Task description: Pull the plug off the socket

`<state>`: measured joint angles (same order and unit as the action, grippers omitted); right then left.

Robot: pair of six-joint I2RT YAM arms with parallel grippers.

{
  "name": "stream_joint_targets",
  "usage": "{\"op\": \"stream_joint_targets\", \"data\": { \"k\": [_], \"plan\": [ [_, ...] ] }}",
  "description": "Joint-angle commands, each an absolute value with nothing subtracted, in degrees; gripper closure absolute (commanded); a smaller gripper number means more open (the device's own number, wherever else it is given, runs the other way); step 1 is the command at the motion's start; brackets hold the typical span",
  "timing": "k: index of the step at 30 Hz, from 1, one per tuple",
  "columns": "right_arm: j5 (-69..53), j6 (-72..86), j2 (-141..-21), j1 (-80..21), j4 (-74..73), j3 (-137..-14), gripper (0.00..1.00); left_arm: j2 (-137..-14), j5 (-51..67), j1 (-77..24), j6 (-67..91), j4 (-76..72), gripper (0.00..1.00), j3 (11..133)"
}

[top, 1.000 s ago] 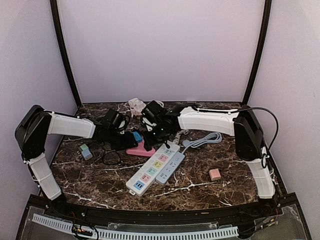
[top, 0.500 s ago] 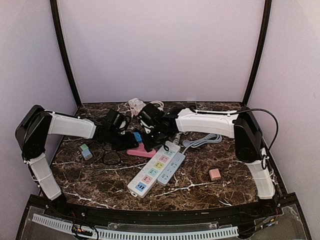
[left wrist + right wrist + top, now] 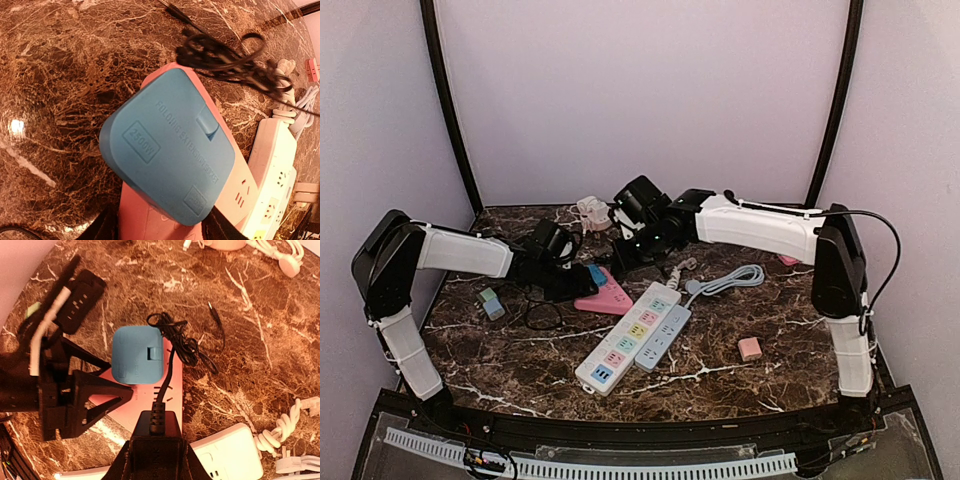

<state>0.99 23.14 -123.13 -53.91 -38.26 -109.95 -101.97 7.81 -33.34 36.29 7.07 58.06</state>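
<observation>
The pink socket strip (image 3: 607,298) lies left of centre with a blue adapter (image 3: 594,272) plugged into its far end. My left gripper (image 3: 572,284) is part open at the strip's left end; in the left wrist view its dark fingers (image 3: 102,227) flank the pink body (image 3: 150,220) under the blue adapter (image 3: 170,150). My right gripper (image 3: 626,250) is shut on the black plug (image 3: 157,432), held in the air above the pink strip (image 3: 172,385). The strip's slots show bare below it. The plug's black cord (image 3: 187,347) trails in a loose tangle. The plug's pins are hidden.
A white power strip (image 3: 625,338) and a grey one (image 3: 662,335) lie diagonally at the centre, with a grey cable (image 3: 725,282) coiled to their right. There is a small pink block (image 3: 750,348) at right, small green and blue blocks (image 3: 490,300) at left, and white cables (image 3: 590,212) at the back.
My right gripper has risen and drawn back toward the far side with the black plug, which now hangs clear above the pink strip. The left gripper has stayed put.
</observation>
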Motion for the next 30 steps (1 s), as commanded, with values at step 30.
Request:
{"op": "stream_joint_targets", "data": {
  "k": [30],
  "plan": [
    [-4.9, 23.4, -116.5, -23.3, -32.2, -102.4, 0.96, -102.7, 6.5, -34.7, 33.8, 24.1, 0.45, 59.7]
  ]
}}
